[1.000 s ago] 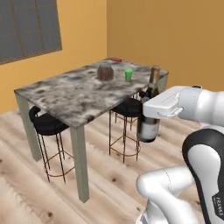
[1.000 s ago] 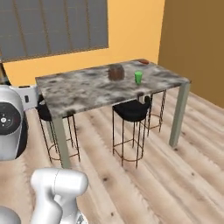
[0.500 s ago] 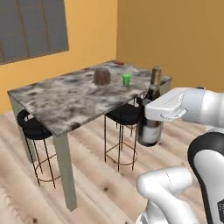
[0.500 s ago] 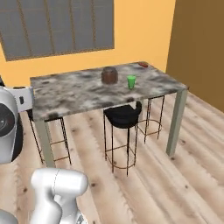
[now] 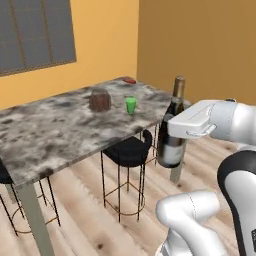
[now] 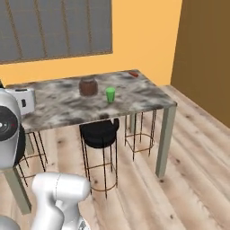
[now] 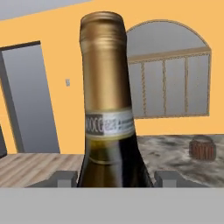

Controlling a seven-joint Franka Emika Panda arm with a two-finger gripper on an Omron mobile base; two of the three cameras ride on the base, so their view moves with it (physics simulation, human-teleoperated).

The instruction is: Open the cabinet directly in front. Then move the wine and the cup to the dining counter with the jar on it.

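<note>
Since a second ago the dining counter (image 5: 60,135) is seen nearer and larger: the base has driven closer. On it the jar (image 5: 100,100) and the cup (image 5: 131,105) are already set; the wine (image 5: 171,125) is pinched upright in the gripper (image 5: 172,134), off the slab's right edge. The small print on its neck label (image 7: 109,124) is too blurred to be read.

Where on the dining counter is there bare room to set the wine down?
The dining counter is bare along its near edge and over the wide stretch left of the jar. The far right end is busier: jar, cup and a small red thing at the far corner. The wine hangs off its right end.
</note>
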